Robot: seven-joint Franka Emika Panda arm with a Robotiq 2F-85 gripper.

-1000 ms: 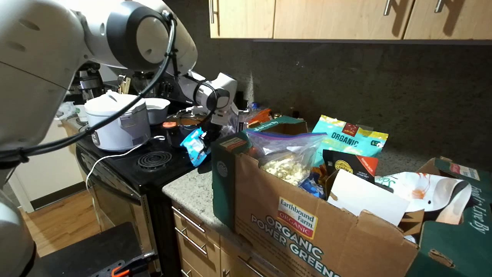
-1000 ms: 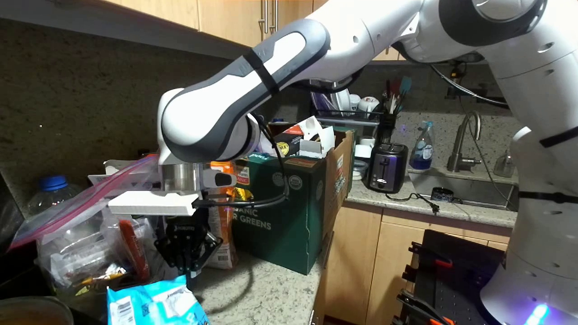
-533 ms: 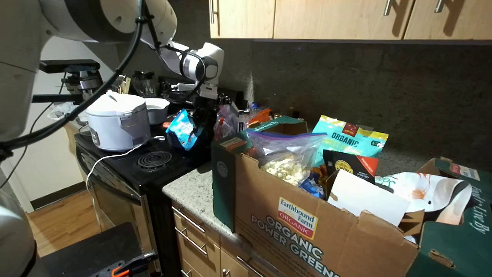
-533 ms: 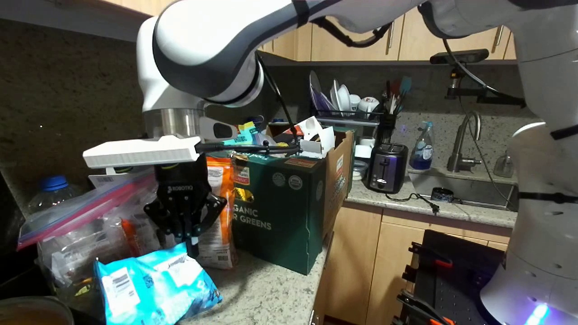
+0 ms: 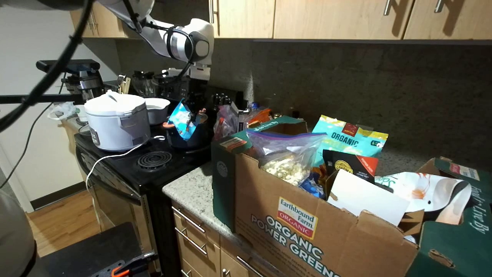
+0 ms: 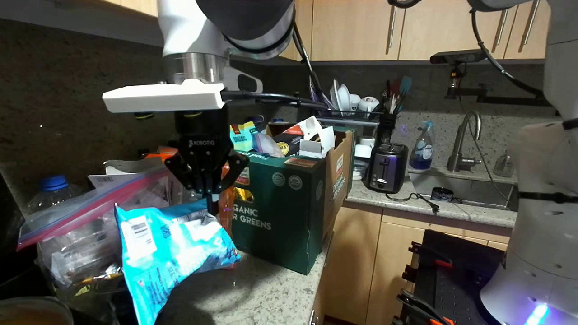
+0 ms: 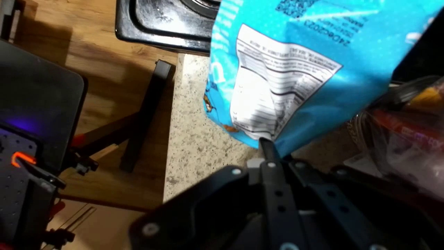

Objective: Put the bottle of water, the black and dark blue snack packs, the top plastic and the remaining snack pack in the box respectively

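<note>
Clearly, the "ROBOTIQ" end effector (image 6: 212, 204) pinches a "24Dec2023" blue pack (image 7: 319, 73)

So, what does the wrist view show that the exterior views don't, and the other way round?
Only the wrist view: a readable printed date on the bright blue snack pack, apparently 24Dec2023.

Only the exterior views: the Earthbound Farm cardboard box, the white rice cooker, the black toaster and the sink faucet.

Shared: that same snack pack, pinched in the gripper, and the speckled countertop. The black stove shows in the wrist view and in an exterior view.
</note>
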